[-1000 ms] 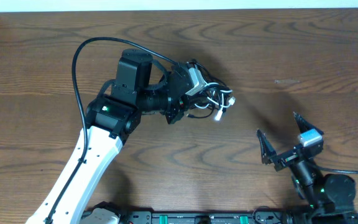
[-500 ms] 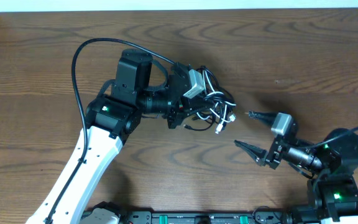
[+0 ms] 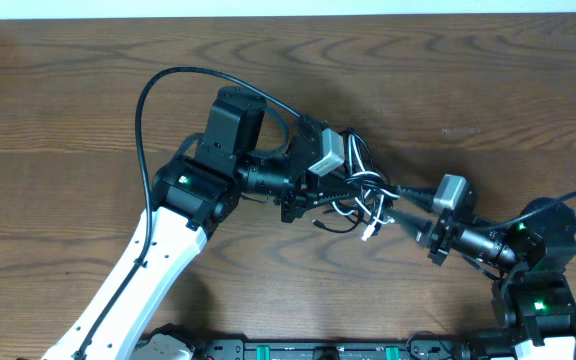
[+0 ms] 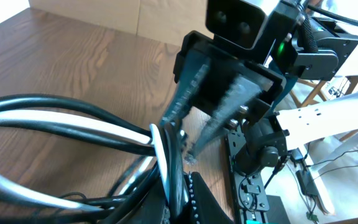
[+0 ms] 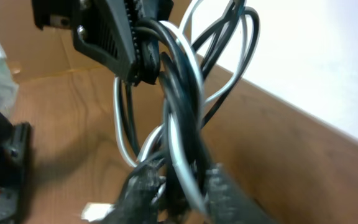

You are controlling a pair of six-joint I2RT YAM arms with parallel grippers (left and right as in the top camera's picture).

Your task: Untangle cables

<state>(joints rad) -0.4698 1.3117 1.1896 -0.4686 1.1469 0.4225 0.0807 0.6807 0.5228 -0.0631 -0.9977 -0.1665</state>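
Note:
The cables (image 3: 366, 190) form a tangled bunch of black and white cords held above the brown table (image 3: 488, 80) near its middle. My left gripper (image 3: 343, 190) is shut on the bunch from the left. In the left wrist view several black and white strands (image 4: 73, 124) run into its jaws (image 4: 179, 186). My right gripper (image 3: 393, 207) comes in from the right, its fingers closing on the lower strands (image 5: 179, 93), which sit between its two pads (image 5: 182, 186). A white plug (image 3: 368, 232) dangles below the bunch.
The left arm's thick black lead (image 3: 168, 85) arcs over the table's left half. A black equipment rail (image 3: 318, 350) runs along the front edge. The right arm's base (image 3: 538, 300) sits at the front right corner.
The right arm swung left from the front right corner to the bunch, and its open jaws are closing on the strands. The left arm shifted the bunch slightly right.

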